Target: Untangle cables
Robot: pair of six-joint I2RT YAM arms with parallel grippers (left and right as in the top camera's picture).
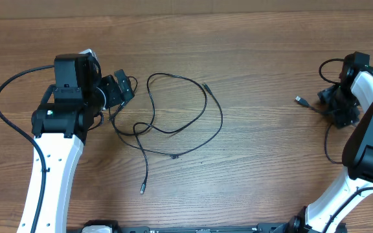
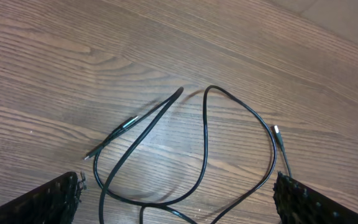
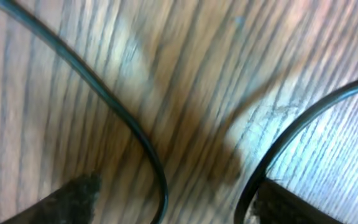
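Note:
Several thin black cables lie in loose crossing loops mid-table, with one plug end at the top and another end toward the front. My left gripper is at the left edge of this tangle. In the left wrist view it is open wide, with looped strands on the wood between its fingers. At the far right, a separate cable with a grey plug runs under my right gripper. Close over the wood, that gripper is open; one strand passes between its fingers and another lies against the right finger.
The wooden table runs across the whole view. The arms' own thick black wires arch beside them, one at the left and one at the right. The arm bases stand at the front edge.

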